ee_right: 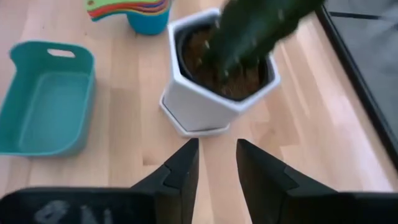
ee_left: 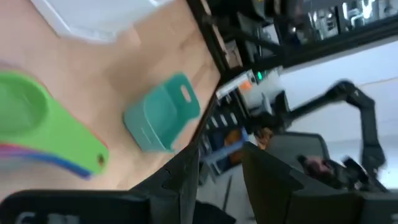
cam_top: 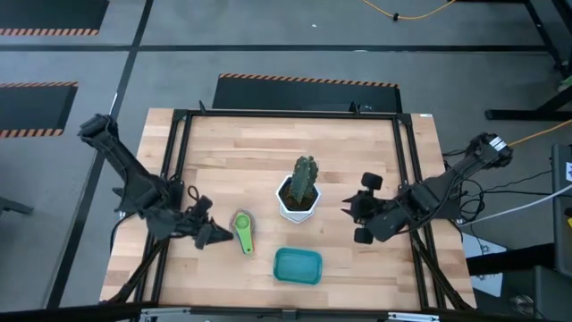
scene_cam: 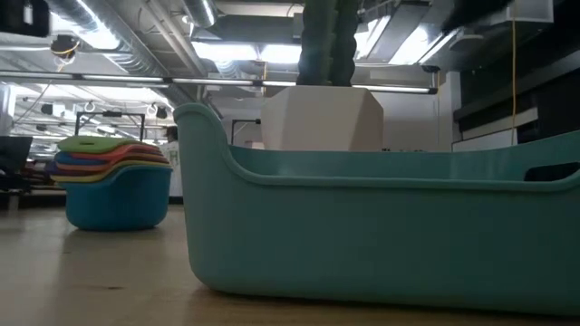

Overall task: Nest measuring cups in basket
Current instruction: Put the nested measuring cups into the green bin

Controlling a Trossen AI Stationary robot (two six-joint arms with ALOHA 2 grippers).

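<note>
Since the left gripper (cam_top: pixel 217 235) hangs beside the stacked cups (cam_top: pixel 242 225), fingers slightly spread and holding nothing, it should probably grab the whole stack low, then lift it into the empty basket (cam_top: pixel 297 266); the right gripper (cam_top: pixel 356 219) waits, fingers parted, near the cactus pot (cam_top: pixel 298 202).

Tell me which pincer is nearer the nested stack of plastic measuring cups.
Left. The left pincer sits right beside the stack of measuring cups, its fingers open and empty. The right pincer waits beyond the white cactus pot.
</note>
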